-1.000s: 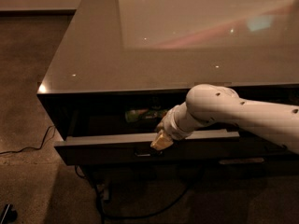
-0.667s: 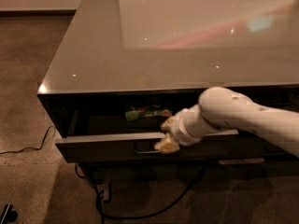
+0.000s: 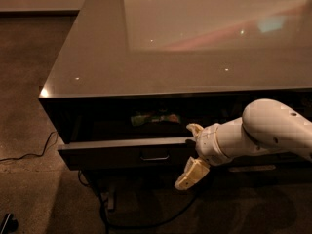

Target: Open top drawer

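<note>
The top drawer (image 3: 117, 152) stands partly pulled out under the counter, its dark brown front facing me with a small metal pull handle (image 3: 155, 157) at centre. A green packet (image 3: 156, 117) lies inside toward the back. My gripper (image 3: 191, 153) is just right of the handle and clear of it. It is open: one pale finger (image 3: 195, 129) sits at the drawer front's top edge, the other (image 3: 189, 176) hangs below the front. The white arm (image 3: 263, 133) comes in from the right.
A glossy grey counter top (image 3: 195, 43) spans the cabinet above the drawer. A lower drawer handle (image 3: 253, 168) shows under the arm. A cable (image 3: 29, 155) runs over the brown floor at left, and more cables (image 3: 141, 221) lie under the cabinet.
My gripper has moved right off the handle and its fingers have spread apart. The drawer stays partly open, about as far out as before.
</note>
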You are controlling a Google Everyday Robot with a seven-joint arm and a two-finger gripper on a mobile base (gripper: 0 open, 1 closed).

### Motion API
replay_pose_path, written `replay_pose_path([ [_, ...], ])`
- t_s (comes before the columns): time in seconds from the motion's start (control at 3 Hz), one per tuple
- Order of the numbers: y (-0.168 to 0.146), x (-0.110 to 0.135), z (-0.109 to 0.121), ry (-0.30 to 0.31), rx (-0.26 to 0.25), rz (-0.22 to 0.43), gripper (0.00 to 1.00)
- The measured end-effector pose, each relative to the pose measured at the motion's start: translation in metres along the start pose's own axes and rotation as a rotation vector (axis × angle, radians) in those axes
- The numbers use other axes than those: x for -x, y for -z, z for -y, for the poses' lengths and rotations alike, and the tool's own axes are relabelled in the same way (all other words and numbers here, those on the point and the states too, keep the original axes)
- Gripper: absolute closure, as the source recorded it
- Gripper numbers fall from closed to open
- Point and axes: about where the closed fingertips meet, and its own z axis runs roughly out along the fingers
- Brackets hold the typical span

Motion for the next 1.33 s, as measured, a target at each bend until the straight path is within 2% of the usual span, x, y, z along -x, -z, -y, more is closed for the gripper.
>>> replay_pose_path([
  [0.67,-0.003,0.004,0.006,-0.002,-0.003,0.016,0.0],
  [1.33,-0.027,0.005,0.009,0.018,0.034,0.011,0.0],
])
